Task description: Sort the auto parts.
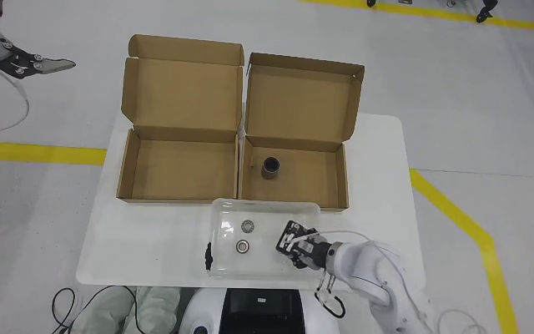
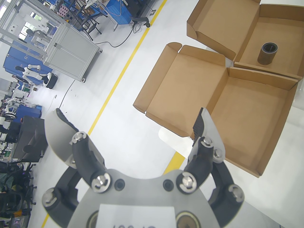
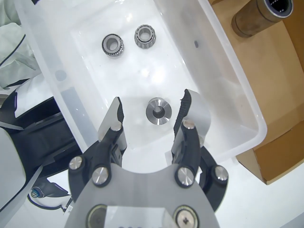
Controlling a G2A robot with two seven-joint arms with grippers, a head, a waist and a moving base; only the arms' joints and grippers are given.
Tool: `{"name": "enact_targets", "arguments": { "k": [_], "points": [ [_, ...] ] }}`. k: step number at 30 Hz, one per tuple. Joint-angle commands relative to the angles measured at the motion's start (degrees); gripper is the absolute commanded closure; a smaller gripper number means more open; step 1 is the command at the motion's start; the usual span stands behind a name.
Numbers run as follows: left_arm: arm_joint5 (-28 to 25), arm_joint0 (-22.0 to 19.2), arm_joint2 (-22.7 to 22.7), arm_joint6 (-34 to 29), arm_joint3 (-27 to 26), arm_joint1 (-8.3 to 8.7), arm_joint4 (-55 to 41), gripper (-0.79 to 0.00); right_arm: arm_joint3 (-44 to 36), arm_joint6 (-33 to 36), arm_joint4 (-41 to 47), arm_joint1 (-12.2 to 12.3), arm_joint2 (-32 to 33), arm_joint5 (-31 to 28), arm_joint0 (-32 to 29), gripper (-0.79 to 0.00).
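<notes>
Inside one cardboard box a cylindrical sleeve is already placed; two roller bearings and a bushing, straddled by the released right claw, are left in the clear bin.

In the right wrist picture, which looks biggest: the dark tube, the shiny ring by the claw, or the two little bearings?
1. the dark tube, clearly biggest.
2. the shiny ring, which looks slightly bigger than the bearings, but it sits nearer the camera, so I'm unsure.
3. one bearing and the other bearing: alike, a tie.

From above, the right gripper covers the silver collar.
</notes>
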Motion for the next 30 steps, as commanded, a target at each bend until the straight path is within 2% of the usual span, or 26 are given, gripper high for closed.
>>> {"name": "enact_targets", "arguments": {
  "k": [1, 10, 26, 30],
  "points": [
    [0.0, 0.0, 0.0, 0.0, 0.0, 0.0, 0.0, -0.785, 0.61, 0.52, -0.01, -0.01, -0.53, 0.71, 0.48, -0.44],
    [0.0, 0.0, 0.0, 0.0, 0.0, 0.0, 0.0, -0.785, 3.22, 4.69, -0.6, -0.13, -3.37, 3.63, 3.35, -0.468],
    [0.0, 0.0, 0.0, 0.0, 0.0, 0.0, 0.0, -0.785, 7.15, 8.28, 0.45, -0.45, -7.59, 6.21, 7.38, -0.449],
    [0.0, 0.0, 0.0, 0.0, 0.0, 0.0, 0.0, -0.785, 8.08, 9.02, 0.63, -0.51, -8.38, 6.74, 8.23, -0.391]
  ]
}}
